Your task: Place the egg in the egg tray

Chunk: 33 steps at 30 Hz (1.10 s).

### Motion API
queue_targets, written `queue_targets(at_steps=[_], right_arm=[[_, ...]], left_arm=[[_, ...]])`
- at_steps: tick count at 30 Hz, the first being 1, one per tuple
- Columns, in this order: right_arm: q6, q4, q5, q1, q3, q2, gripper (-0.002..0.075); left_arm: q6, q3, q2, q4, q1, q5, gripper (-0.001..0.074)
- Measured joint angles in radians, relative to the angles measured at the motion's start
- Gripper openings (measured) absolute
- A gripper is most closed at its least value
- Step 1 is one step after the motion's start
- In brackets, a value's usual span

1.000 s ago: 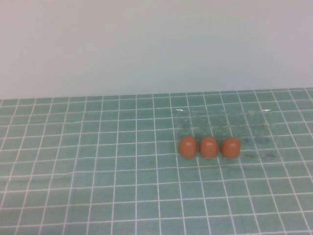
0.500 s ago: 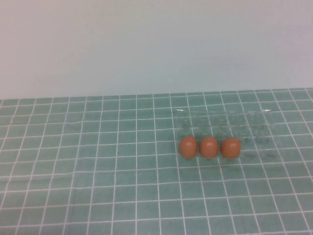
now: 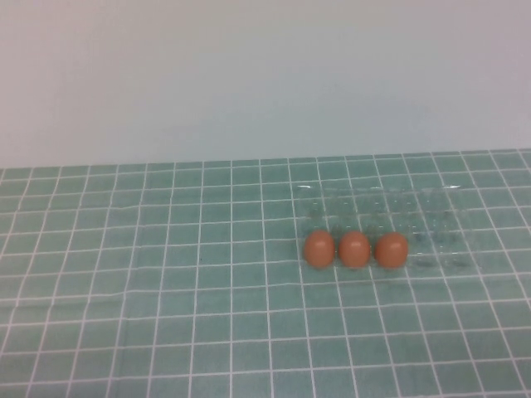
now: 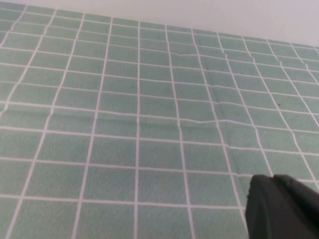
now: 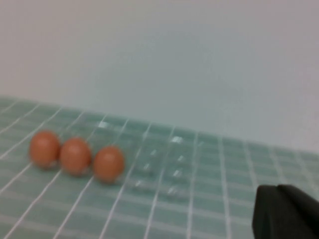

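Three alike orange-brown eggs stand in a row in the high view: left (image 3: pixel 319 249), middle (image 3: pixel 354 249), right (image 3: pixel 391 249). They sit along the near edge of the clear egg tray (image 3: pixel 431 224), apparently in its front cups. The right wrist view shows the same eggs (image 5: pixel 75 156) and the tray's glints (image 5: pixel 169 164) some way ahead of my right gripper (image 5: pixel 276 191), whose black tips are pressed together and empty. My left gripper (image 4: pixel 273 181) is shut and empty over bare mat, with no egg or tray in its view. Neither gripper shows in the high view.
A green mat with a white grid (image 3: pixel 166 274) covers the table up to a plain pale wall (image 3: pixel 249 75). The mat has slight creases (image 4: pixel 214 119) in the left wrist view.
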Motion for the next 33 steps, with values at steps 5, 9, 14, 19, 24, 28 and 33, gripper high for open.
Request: queue_targets(at_steps=[5, 9, 14, 19, 24, 28, 33], right_arm=[[0.024, -0.002, 0.192, 0.0, 0.0, -0.002, 0.0], [0.107, -0.078, 0.312, 0.0, 0.0, -0.004, 0.0], [0.277, -0.276, 0.297, 0.0, 0.0, -0.005, 0.0], [0.381, -0.442, 0.279, 0.0, -0.002, -0.005, 0.0], [0.393, -0.466, 0.249, 0.0, 0.0, -0.005, 0.0], [0.395, -0.47, 0.267, 0.0, 0.0, -0.005, 0.0], [0.4, -0.472, 0.273, 0.0, 0.0, -0.005, 0.0]], left_arm=[[0.0, 0.0, 0.0, 0.0, 0.0, 0.0, -0.0001], [0.0, 0.0, 0.0, 0.0, 0.0, 0.0, -0.0001], [0.0, 0.0, 0.0, 0.0, 0.0, 0.0, -0.0001], [0.0, 0.0, 0.0, 0.0, 0.0, 0.0, -0.0001], [0.0, 0.0, 0.0, 0.0, 0.0, 0.0, -0.0001], [0.0, 0.0, 0.0, 0.0, 0.0, 0.0, -0.0001], [0.0, 0.0, 0.0, 0.0, 0.0, 0.0, -0.0001]])
